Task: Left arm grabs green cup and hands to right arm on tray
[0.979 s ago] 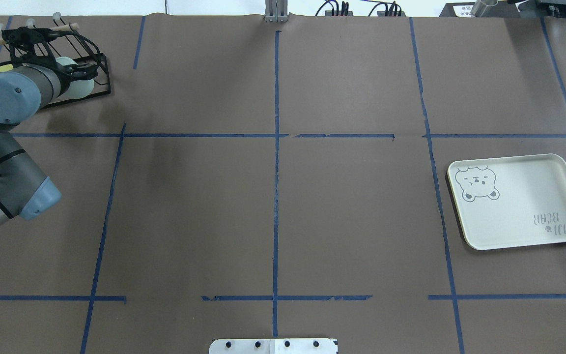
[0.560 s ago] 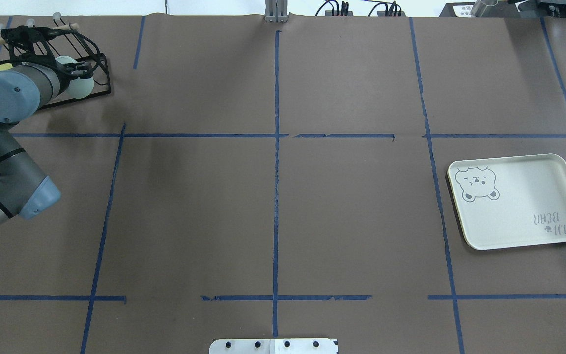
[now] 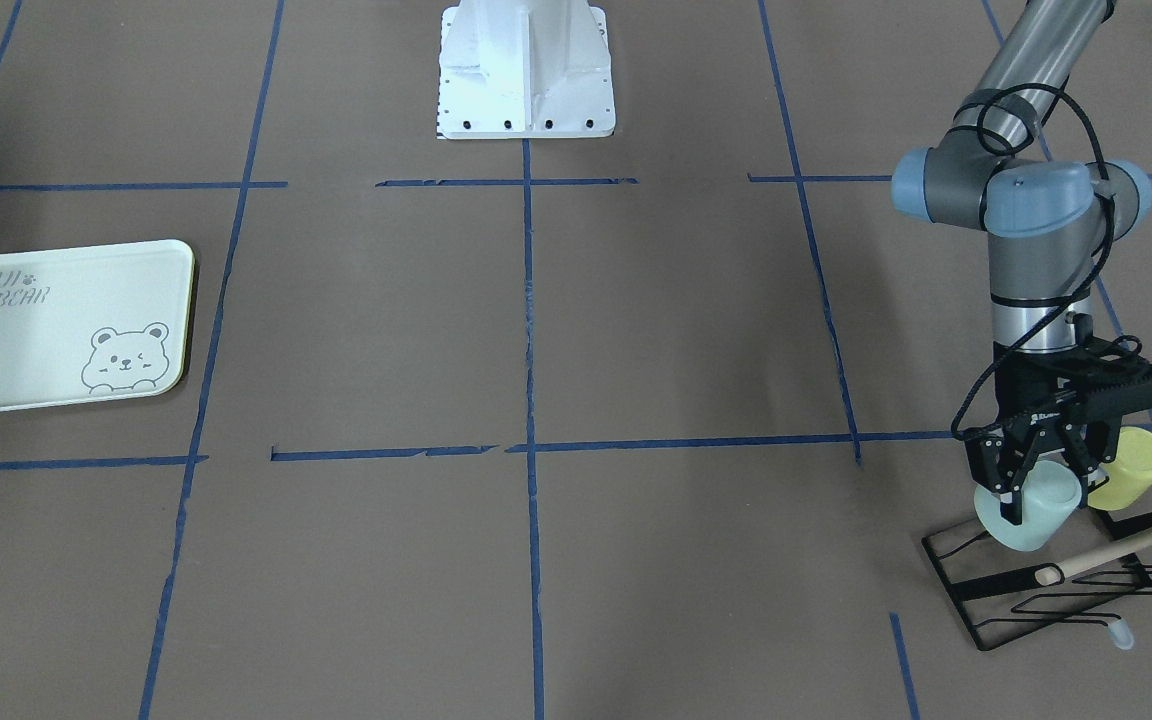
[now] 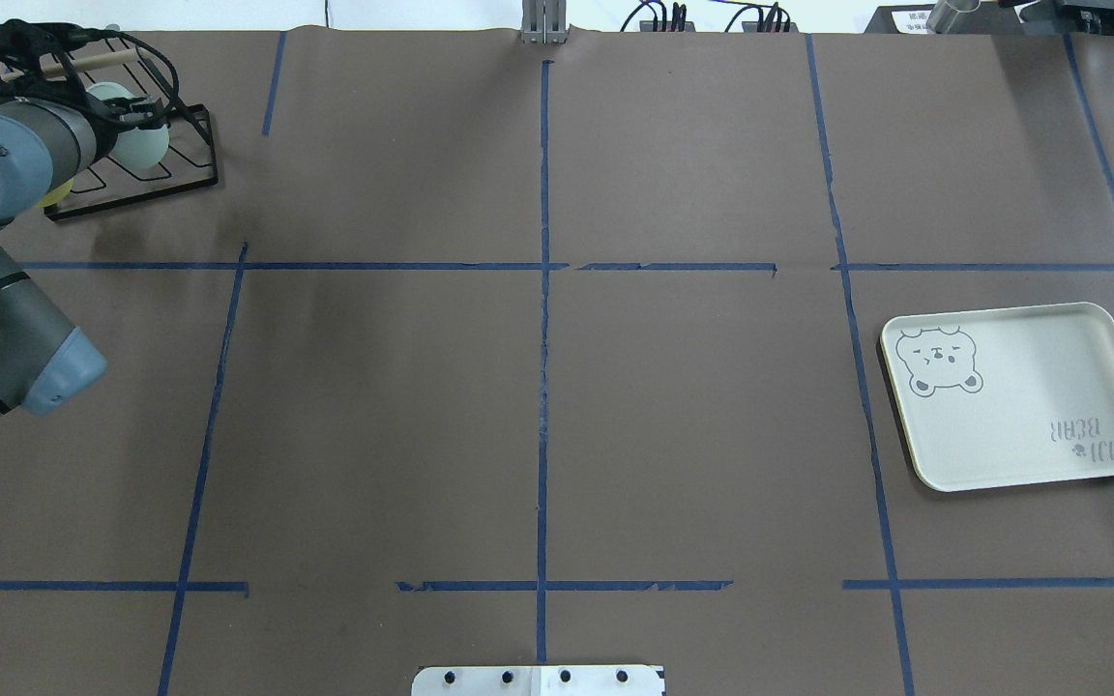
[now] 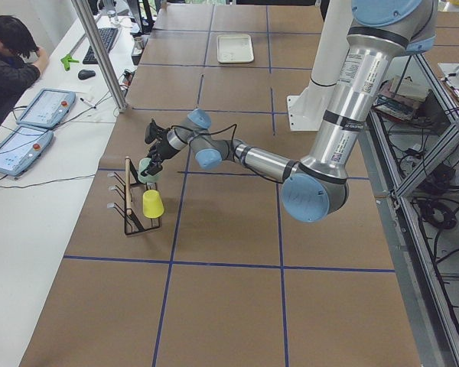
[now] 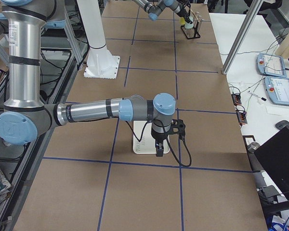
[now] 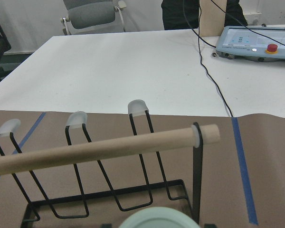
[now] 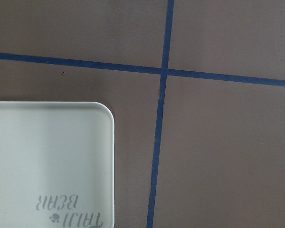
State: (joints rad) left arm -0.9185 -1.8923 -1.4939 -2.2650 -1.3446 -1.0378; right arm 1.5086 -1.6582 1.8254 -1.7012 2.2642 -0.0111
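Note:
My left gripper (image 3: 1034, 470) is shut on the pale mint-green cup (image 3: 1026, 515) and holds it over the black wire rack (image 3: 1036, 590). The same gripper (image 4: 136, 121) and cup (image 4: 149, 145) show at the far left of the overhead view. In the left wrist view only the cup's rim (image 7: 156, 221) shows at the bottom edge. The tray (image 4: 1021, 425) lies at the right side of the table with nothing on it. The right gripper (image 6: 159, 150) hangs beside the tray (image 6: 140, 148). It is open.
A yellow-green cup (image 3: 1128, 468) sits on the rack beside the held cup. The rack carries a wooden dowel (image 7: 99, 149) across its top. The white robot base (image 3: 526, 70) stands at mid-table. An operator (image 5: 8, 61) sits at the side desk.
My left arm has risen a little. The green cup has moved with it. The tray has not moved.

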